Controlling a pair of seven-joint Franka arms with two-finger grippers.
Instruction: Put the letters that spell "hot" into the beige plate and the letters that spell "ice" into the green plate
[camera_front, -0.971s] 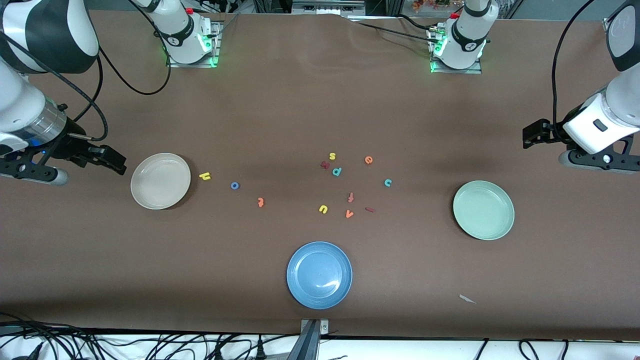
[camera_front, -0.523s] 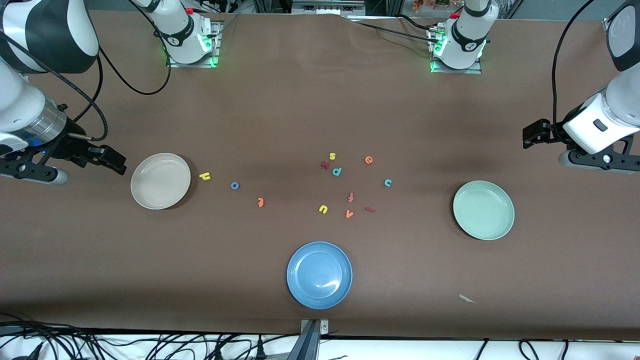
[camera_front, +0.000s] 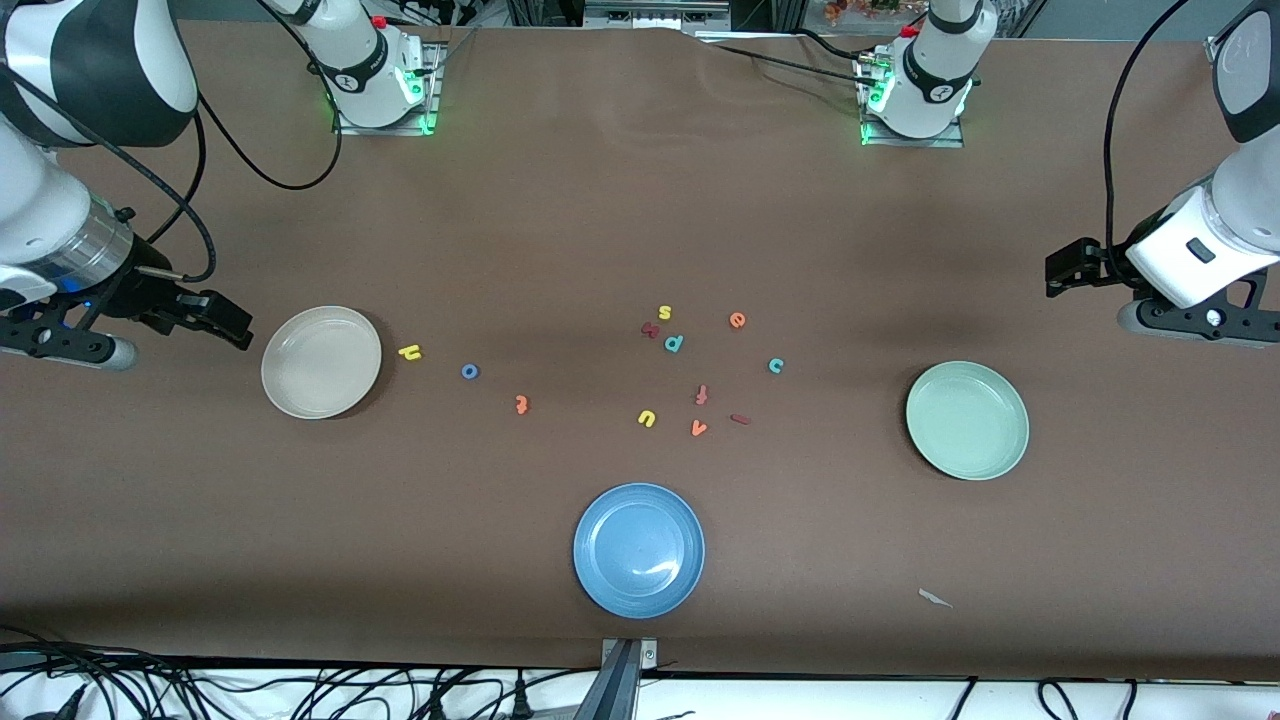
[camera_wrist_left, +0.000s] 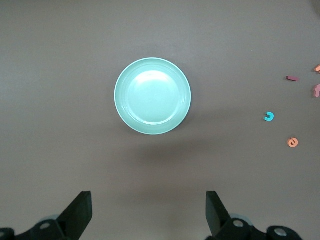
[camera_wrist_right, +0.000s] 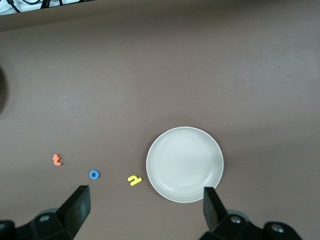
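Toward the right arm's end of the table sits the beige plate (camera_front: 321, 362) (camera_wrist_right: 185, 164), empty, with the yellow h (camera_front: 410, 352) (camera_wrist_right: 134, 180) just beside it, then the blue o (camera_front: 470, 371) (camera_wrist_right: 94, 174) and the orange t (camera_front: 521, 404) (camera_wrist_right: 57, 159) strung out toward the middle. Near the left arm's end lies the green plate (camera_front: 967, 420) (camera_wrist_left: 152, 96), also empty. Between the plates the small letters are scattered: the orange e (camera_front: 737, 320) (camera_wrist_left: 293, 142), the teal c (camera_front: 776, 366) (camera_wrist_left: 269, 117) and the dark red i (camera_front: 740, 419) (camera_wrist_left: 293, 78), mixed with a yellow s (camera_front: 665, 312), a teal p (camera_front: 674, 343), a yellow u (camera_front: 646, 418), an orange v (camera_front: 698, 428) and a pinkish f-like letter (camera_front: 701, 395); a dark red piece beside the p is too small to read. A blue plate (camera_front: 639, 549) lies nearest the front camera. Each arm waits at its table end. The right gripper (camera_front: 215, 318) (camera_wrist_right: 144, 207) hangs beside the beige plate, fingers wide apart and holding nothing; the left gripper (camera_front: 1075, 268) (camera_wrist_left: 149, 212) hangs near the green plate, likewise spread and empty. Only the fingertips show in the wrist views, cut off at the edge.
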